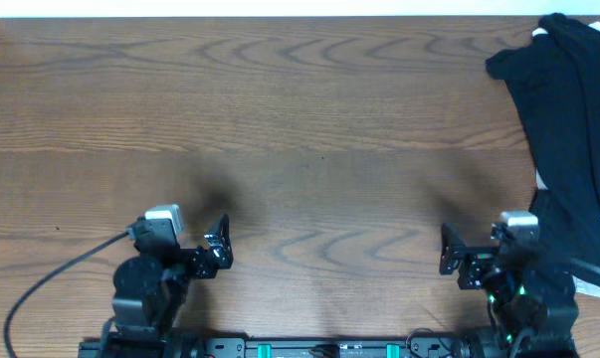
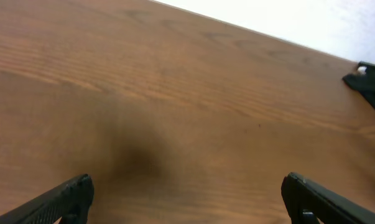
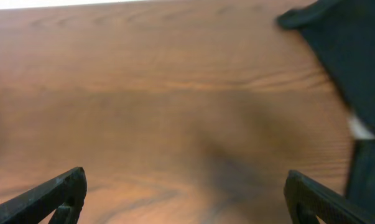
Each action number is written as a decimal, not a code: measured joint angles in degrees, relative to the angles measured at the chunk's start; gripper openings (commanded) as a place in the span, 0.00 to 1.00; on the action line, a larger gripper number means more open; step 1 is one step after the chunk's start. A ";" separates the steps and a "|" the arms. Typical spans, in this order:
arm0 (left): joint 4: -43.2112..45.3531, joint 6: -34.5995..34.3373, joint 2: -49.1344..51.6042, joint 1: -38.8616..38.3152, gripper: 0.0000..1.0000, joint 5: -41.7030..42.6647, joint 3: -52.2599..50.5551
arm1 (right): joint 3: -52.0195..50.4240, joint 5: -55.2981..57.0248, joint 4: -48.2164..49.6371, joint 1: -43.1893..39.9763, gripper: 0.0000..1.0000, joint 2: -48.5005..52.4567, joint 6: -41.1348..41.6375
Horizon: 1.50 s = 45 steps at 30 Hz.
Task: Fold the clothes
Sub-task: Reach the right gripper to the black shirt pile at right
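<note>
The clothes [image 1: 568, 109] lie on the wood-grain table [image 1: 300, 119], far right; left tool [image 2: 187, 193] and right tool [image 3: 186, 186] gape empty.

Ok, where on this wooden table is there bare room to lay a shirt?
Bare: the brown wood-grain table from its far edge down to the left gripper and right gripper, and the strip between them. Crowded: the right edge, where the heap of black cloth T-shirts runs beside the right gripper.

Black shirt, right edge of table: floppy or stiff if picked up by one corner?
Likely floppy: the black shirt lies crumpled in soft folds, so it should sag and drape from a pinch. Probably light for its size. White cloth peeks out at its edge, so pulling may drag that along.
</note>
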 measured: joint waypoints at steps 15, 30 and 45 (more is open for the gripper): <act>-13.11 -0.87 11.37 0.00 0.98 6.78 15.19 | 12.28 0.96 -9.75 -0.17 0.99 18.10 8.04; -13.62 -0.87 11.41 0.00 0.98 7.06 15.19 | 14.84 21.86 -13.27 -20.20 0.99 46.69 20.74; -13.62 -0.87 11.41 0.00 0.98 7.06 15.19 | 14.84 24.30 -3.69 -25.42 0.92 67.30 21.38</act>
